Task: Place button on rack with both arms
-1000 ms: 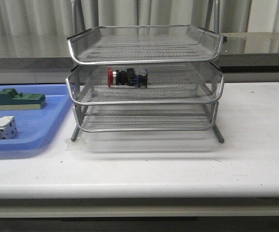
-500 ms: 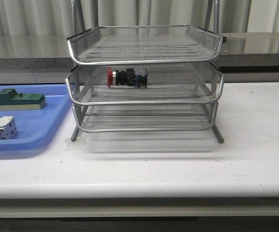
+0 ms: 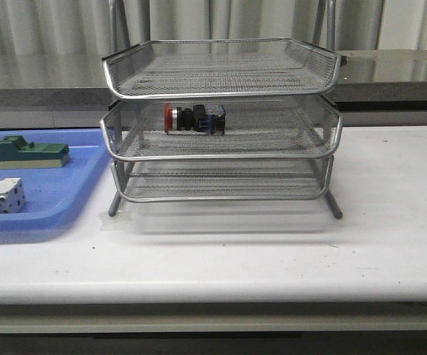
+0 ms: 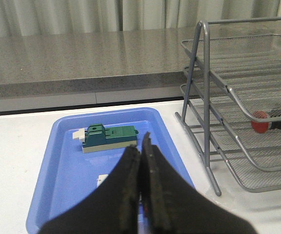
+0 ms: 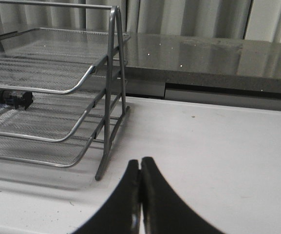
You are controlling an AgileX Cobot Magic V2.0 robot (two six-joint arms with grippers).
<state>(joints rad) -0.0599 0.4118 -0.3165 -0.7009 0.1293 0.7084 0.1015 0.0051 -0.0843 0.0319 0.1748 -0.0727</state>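
The button point(image 3: 194, 118), red cap to the left and blue block to the right, lies on its side in the middle tier of the silver wire-mesh rack point(image 3: 222, 155). It also shows in the left wrist view as the button point(image 4: 271, 121) and in the right wrist view as the button point(image 5: 6, 97). My left gripper point(image 4: 141, 146) is shut with nothing in it, above the blue tray, left of the rack point(image 4: 237, 97). My right gripper point(image 5: 140, 163) is shut and empty over the white table, right of the rack point(image 5: 57, 87). Neither arm shows in the front view.
A blue plastic tray point(image 3: 50, 203) lies left of the rack. It holds a green-topped block point(image 3: 27, 153) and a white circuit breaker point(image 3: 0, 196). The green block point(image 4: 108, 138) sits beyond my left fingers. A grey ledge point(image 3: 398, 74) runs behind the table.
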